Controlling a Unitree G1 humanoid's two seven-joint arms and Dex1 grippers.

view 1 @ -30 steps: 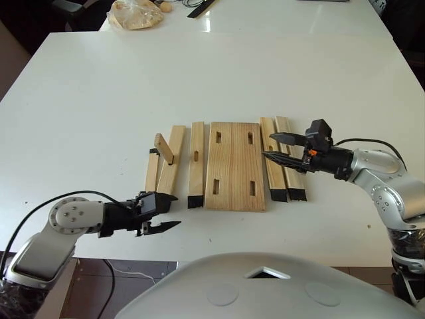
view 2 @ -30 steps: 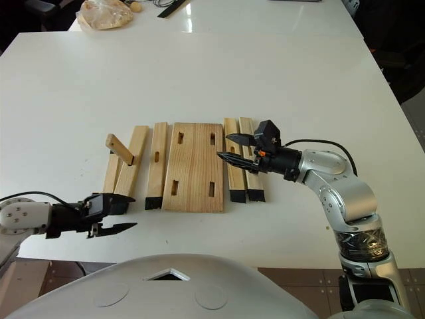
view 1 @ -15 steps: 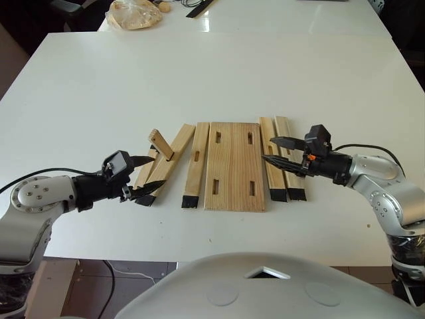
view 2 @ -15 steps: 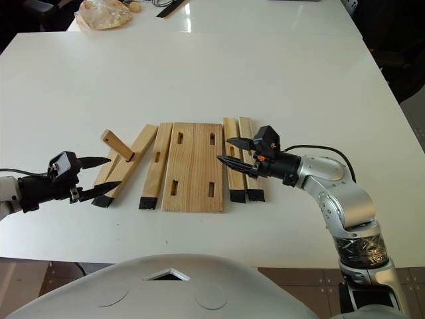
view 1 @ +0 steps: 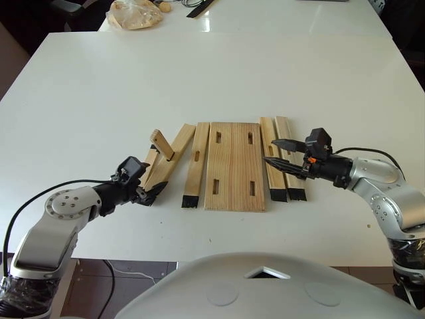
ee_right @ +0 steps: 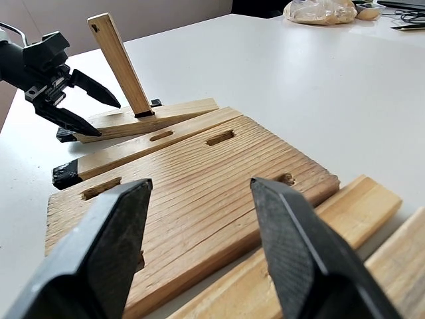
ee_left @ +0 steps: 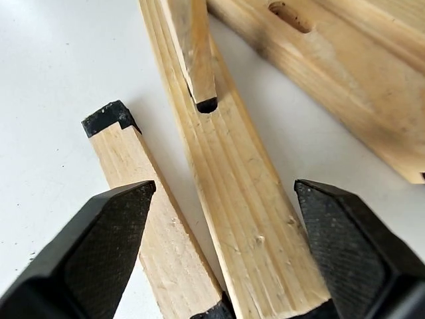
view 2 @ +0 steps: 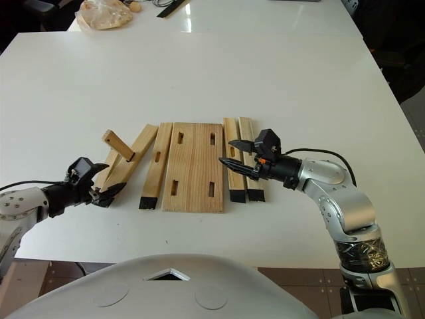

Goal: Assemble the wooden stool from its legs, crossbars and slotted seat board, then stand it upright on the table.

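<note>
Checking left gripper (view 1: 147, 191) first: claw apart, straddling the near, black-capped ends of two legs at the left end of the row. Can't tell from the head views whether the pads touch wood. Left wrist view puts both the angled leg (ee_left: 246, 199) and the short leg (ee_left: 166, 246) between the fingers (ee_left: 93, 252), with no clear squeeze on either. Same view shows the crossbar (ee_left: 192, 46) seated in the angled leg's slot. Right wrist view adds what that one crops: crossbar sticking up steeply off the table (view 1: 99, 100).

Reading right gripper (view 1: 269, 150) as apart too, clamped on nothing, hovering just over the inner right leg (view 1: 275, 185), beside the seat board (view 1: 234, 166). Right wrist view looks low across the board, slots facing up.

Placing the seat board flat at mid-table. Slotted leg (view 1: 193, 165) just beside its left edge, slightly skewed. Inner right leg along its right edge, a narrow gap from the outer right leg (view 1: 296, 186).

Noting all near ends stop short of the near table edge, with a strip of white top between. Broad white tabletop beyond the row and to both sides. Bag (view 1: 136, 13) and black item (view 1: 199, 6) up at the far edge, well apart from the wood.
</note>
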